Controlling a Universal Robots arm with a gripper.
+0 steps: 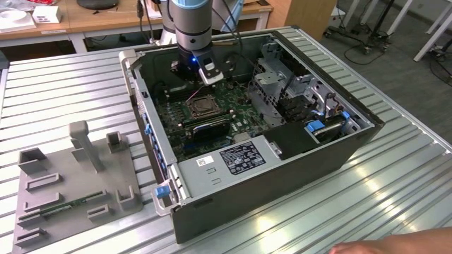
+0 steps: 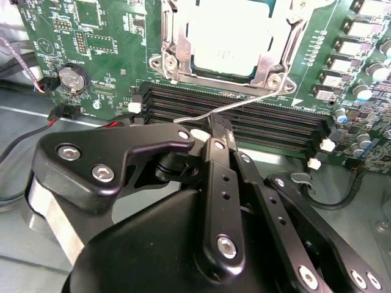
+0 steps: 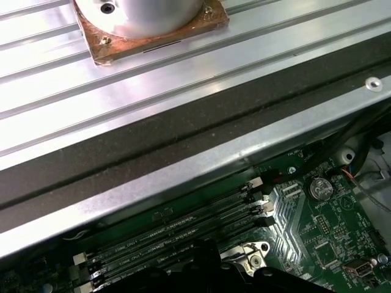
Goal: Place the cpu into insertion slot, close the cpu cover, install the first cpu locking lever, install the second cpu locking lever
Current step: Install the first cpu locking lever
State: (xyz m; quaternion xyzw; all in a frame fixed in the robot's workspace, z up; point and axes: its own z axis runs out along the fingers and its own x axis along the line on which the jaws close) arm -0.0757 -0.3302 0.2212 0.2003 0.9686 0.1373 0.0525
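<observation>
1. The claw (image 2: 219, 129) looks pressed together, with its tips right up against the thin silver locking lever (image 2: 250, 101). It's not pinching the wire, at most just leaning on it.
2. That lever is a long bare rod. One end sits at the socket's corner, and the free end points away, slanting across the black memory slots (image 2: 287, 125), so its long axis runs roughly along them.
3. The cpu (image 2: 235, 30) sits flat in the insertion slot (image 1: 200, 106), dull silver top up. The cpu cover (image 2: 176, 46) is down around it, and the chip shows through the cut-out.
4. In the exterior view the arm reaches down into the open computer case (image 1: 282, 174), which lies on the ribbed metal desk (image 1: 381, 180).
</observation>
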